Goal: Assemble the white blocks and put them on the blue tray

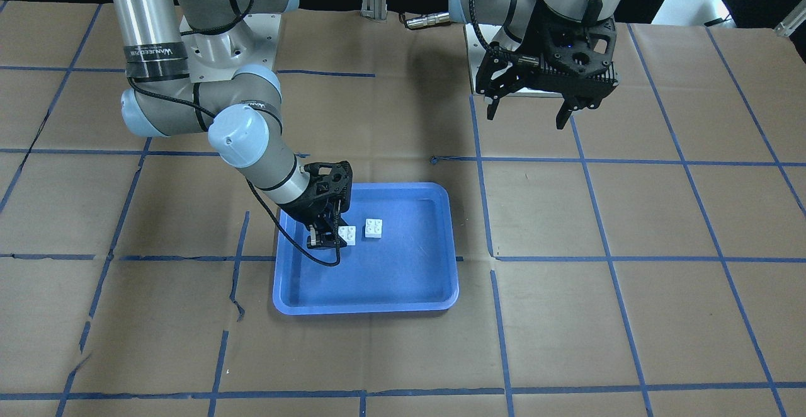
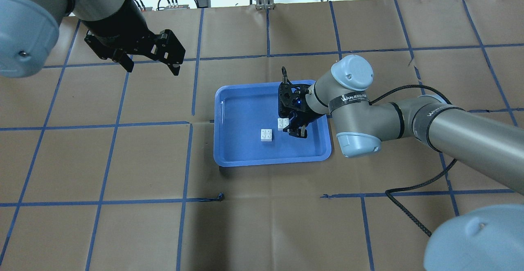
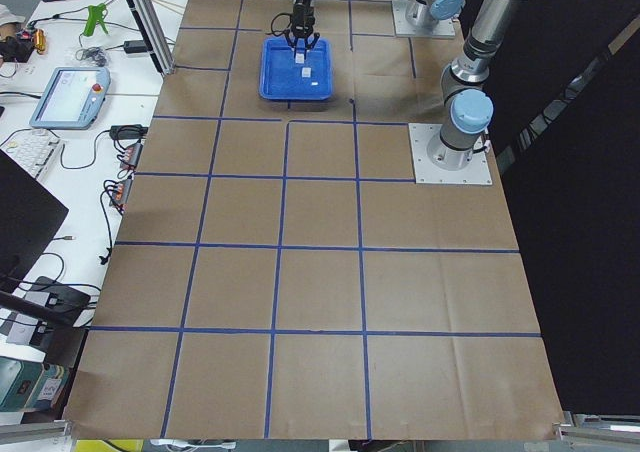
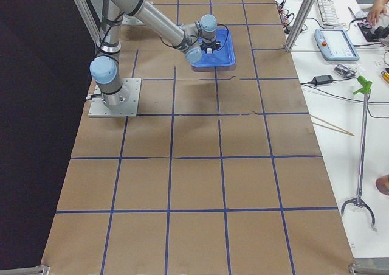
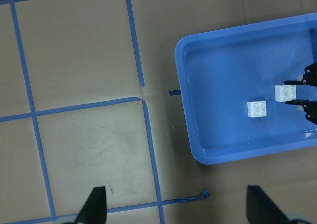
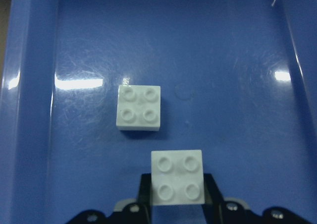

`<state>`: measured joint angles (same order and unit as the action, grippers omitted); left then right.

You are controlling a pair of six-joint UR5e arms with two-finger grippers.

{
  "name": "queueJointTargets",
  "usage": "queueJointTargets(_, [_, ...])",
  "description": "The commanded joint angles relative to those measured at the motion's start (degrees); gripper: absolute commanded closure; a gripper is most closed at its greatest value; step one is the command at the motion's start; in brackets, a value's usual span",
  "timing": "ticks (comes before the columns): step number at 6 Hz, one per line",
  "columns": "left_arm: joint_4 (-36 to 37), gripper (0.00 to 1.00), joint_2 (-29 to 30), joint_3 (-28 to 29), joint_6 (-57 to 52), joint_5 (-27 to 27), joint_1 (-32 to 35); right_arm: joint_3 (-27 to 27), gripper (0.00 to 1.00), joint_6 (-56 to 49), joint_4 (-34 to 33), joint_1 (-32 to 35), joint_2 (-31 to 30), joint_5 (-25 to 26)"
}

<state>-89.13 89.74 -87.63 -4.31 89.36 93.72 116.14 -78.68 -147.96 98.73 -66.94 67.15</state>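
Two white blocks lie apart inside the blue tray. My right gripper reaches down into the tray, its fingers against both sides of one white block. In the right wrist view this held block sits between the fingers. The other white block lies free just beyond it, and also shows in the front view and overhead. I cannot tell whether the held block is lifted off the tray floor. My left gripper is open, empty and high above the table, far from the tray.
The table is covered in brown paper with a grid of blue tape lines. The right arm's wrist and cable hang over the tray's right edge. Both arm bases stand at the robot's side of the table.
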Motion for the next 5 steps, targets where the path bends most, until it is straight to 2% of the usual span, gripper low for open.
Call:
queueJointTargets(1, [0.00,0.01,0.00,0.00,0.00,-0.06,-0.02,0.40,0.68,0.02,0.04,0.14,0.31,-0.17])
queueJointTargets(5, [-0.08,0.01,-0.09,0.17,0.00,-0.06,-0.11,0.40,0.68,2.12,0.04,1.72,1.02,-0.17])
